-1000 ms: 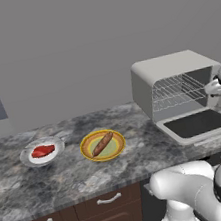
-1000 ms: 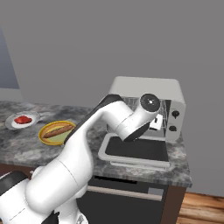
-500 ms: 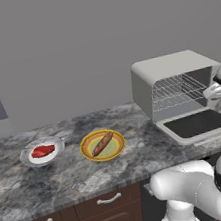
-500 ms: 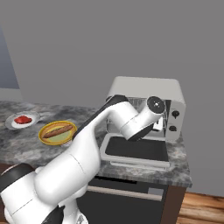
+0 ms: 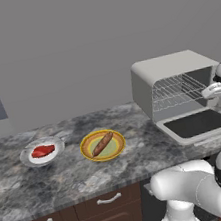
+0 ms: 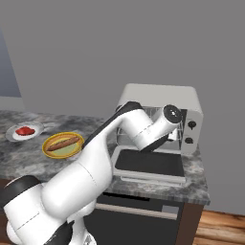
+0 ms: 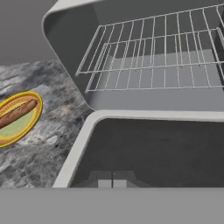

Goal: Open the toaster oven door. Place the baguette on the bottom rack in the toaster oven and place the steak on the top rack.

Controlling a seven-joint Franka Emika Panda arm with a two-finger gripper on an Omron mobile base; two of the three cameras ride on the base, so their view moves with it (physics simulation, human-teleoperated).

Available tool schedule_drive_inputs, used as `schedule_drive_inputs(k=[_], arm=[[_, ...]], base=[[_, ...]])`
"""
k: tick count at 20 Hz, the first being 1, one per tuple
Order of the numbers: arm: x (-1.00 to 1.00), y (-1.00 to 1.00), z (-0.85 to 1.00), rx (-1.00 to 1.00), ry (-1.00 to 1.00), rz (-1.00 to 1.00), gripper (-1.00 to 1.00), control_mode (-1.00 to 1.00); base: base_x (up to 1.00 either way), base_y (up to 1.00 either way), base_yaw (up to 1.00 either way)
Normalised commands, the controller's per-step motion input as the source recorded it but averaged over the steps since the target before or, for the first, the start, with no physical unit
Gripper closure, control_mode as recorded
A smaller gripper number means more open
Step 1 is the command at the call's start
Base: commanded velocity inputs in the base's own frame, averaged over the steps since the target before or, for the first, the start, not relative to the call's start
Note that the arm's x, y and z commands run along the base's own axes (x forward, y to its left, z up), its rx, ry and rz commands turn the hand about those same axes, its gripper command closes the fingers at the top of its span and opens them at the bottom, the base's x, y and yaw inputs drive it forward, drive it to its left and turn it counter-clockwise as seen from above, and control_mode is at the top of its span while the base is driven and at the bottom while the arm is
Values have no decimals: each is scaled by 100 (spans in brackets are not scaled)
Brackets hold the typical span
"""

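Fingertips [image 7: 105,182] are pressed together, empty, poised above my lowered toaster oven door [image 7: 162,151], which lies flat at the counter's [image 5: 67,177] front edge. Beyond it, one toaster oven [image 5: 170,72] stands open at the counter's right end, two racks inside: bottom rack [image 7: 153,74] and top rack [image 7: 162,30]. No lettering is legible. Leftward: one baguette [image 5: 102,143] on a yellow-rimmed plate [image 5: 119,147], then one steak [image 5: 42,151] on a white plate [image 5: 27,158].

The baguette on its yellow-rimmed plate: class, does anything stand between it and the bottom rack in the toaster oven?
Nothing visible does. The toaster oven door lies folded down flat, the bottom rack is bare, and open counter separates the baguette from the toaster oven.
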Motion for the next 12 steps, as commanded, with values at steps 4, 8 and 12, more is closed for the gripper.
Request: schedule_drive_inputs(k=[4, 8, 12], arm=[[10, 16, -15, 6, -12, 0, 100, -100], [10, 15, -12, 8, -12, 0, 100, -100], [10, 17, -1, 5, -7, 0, 100, -100]], base=[[0, 0, 0], [0, 0, 0], [0, 0, 0]])
